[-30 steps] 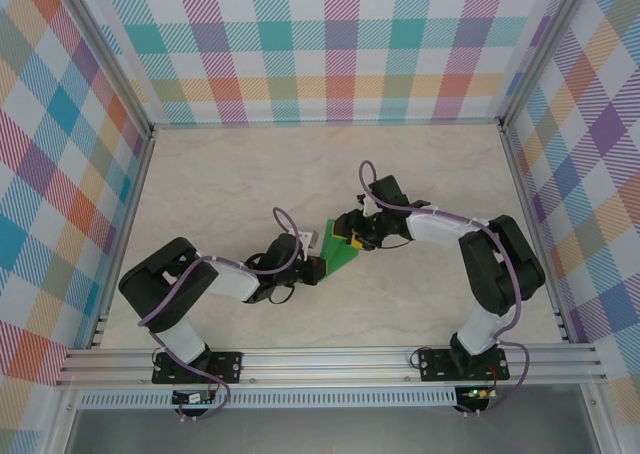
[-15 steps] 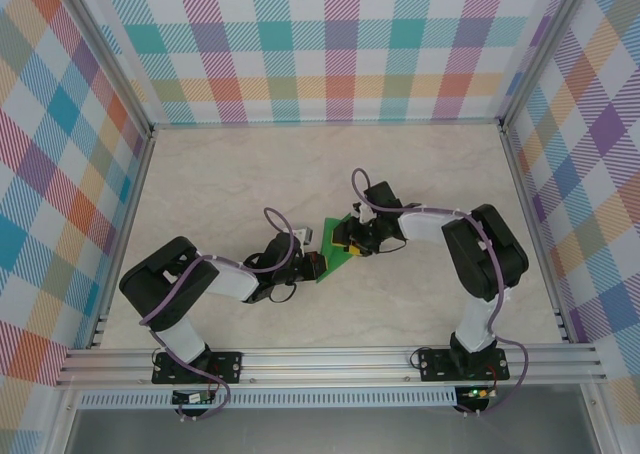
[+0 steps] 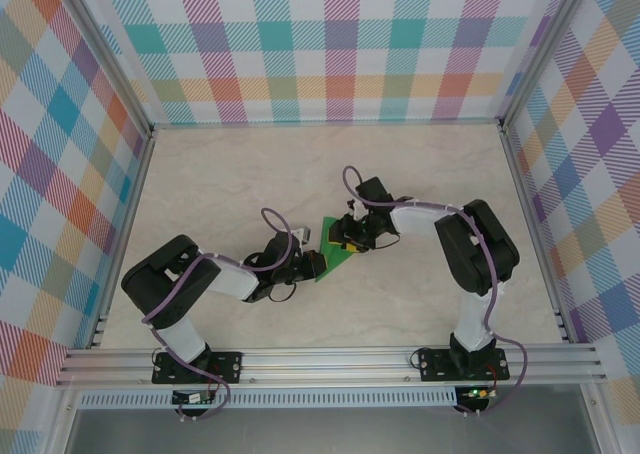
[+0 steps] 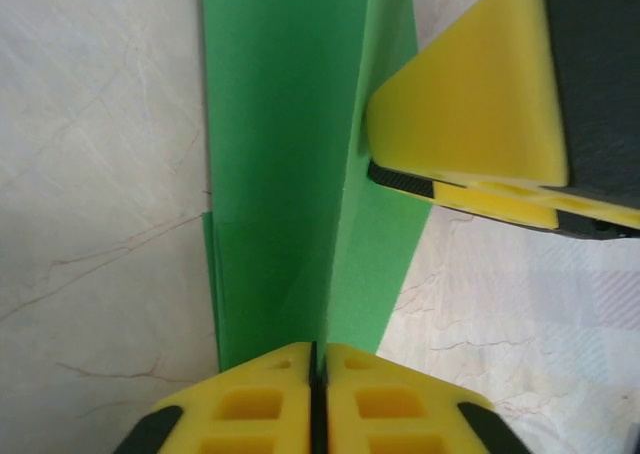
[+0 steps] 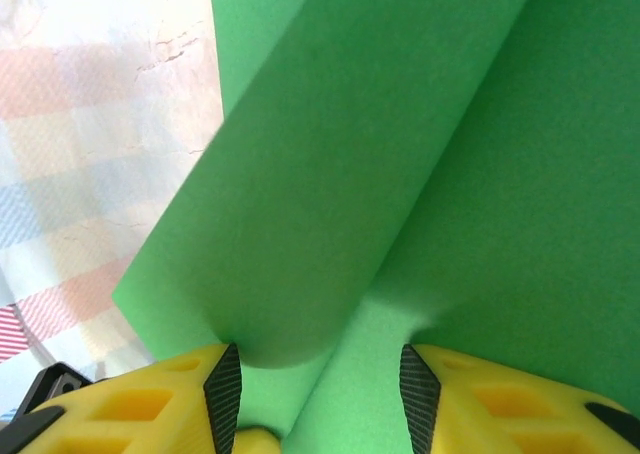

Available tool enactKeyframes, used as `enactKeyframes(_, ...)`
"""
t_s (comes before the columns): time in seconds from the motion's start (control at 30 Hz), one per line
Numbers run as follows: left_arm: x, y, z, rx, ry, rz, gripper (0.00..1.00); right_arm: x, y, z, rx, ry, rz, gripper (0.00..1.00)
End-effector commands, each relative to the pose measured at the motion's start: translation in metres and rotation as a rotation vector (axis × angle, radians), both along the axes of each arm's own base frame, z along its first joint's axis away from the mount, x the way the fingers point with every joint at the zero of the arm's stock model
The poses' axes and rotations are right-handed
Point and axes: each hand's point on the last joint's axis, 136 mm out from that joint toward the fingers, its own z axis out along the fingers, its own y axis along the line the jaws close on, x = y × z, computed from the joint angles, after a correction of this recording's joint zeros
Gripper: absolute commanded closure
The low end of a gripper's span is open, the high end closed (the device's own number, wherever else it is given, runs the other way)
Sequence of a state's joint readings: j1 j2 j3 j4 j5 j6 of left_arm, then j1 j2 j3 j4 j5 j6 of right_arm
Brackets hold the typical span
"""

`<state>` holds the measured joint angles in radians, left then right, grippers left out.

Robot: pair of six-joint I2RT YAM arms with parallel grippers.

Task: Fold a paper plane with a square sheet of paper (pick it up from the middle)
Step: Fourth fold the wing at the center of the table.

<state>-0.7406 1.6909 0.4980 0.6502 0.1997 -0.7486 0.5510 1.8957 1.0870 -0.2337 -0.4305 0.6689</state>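
**Green sheet pinched at table centre, both grippers on it**

Near table centre: green paper sheet, folded to a narrow creased shape, long flaps angled up off the table top. Pinched at the end nearer the table's front-left by left gripper, yellow fingers closed tight, centre crease running straight into the hairline gap between them. Thin extra layer peeking out along one long edge in left wrist view. Straddled just far-right of table centre by right gripper: jaws parted, a curled flap of the sheet sitting between the black pads, touching or almost touching one of them. Cannot tell whether any real grip there. In left wrist view, one right-gripper finger pressed against a raised flap of the sheet. Both arms bent inward toward table centre, purple cables looped over them. Pale marble-look table surface, plaid walls on three table sides.
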Motion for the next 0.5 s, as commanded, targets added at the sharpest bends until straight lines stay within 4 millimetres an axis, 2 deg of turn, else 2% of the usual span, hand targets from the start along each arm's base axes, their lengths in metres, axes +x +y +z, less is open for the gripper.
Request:
enactKeyframes(0.0,0.002,0.01,0.0,0.019,0.008,0.028,0.83,-0.014,-0.02,-0.031,-0.178,0.074,-0.01,0.51)
enactKeyframes(0.13,-0.001,0.015,0.008,0.033,0.01,0.033,0.71,-0.02,-0.033,-0.043,-0.285,0.122,-0.043,0.49)
enactKeyframes(0.23,-0.004,0.024,0.011,0.066,0.015,0.05,0.67,-0.021,-0.037,-0.047,-0.326,0.138,-0.055,0.48)
enactKeyframes(0.33,-0.006,0.035,0.018,0.091,0.006,0.08,0.65,-0.021,-0.039,-0.048,-0.35,0.147,-0.057,0.46)
enactKeyframes(0.47,-0.005,0.033,0.038,0.058,-0.023,0.079,0.69,-0.023,-0.042,-0.051,-0.378,0.167,-0.064,0.46)
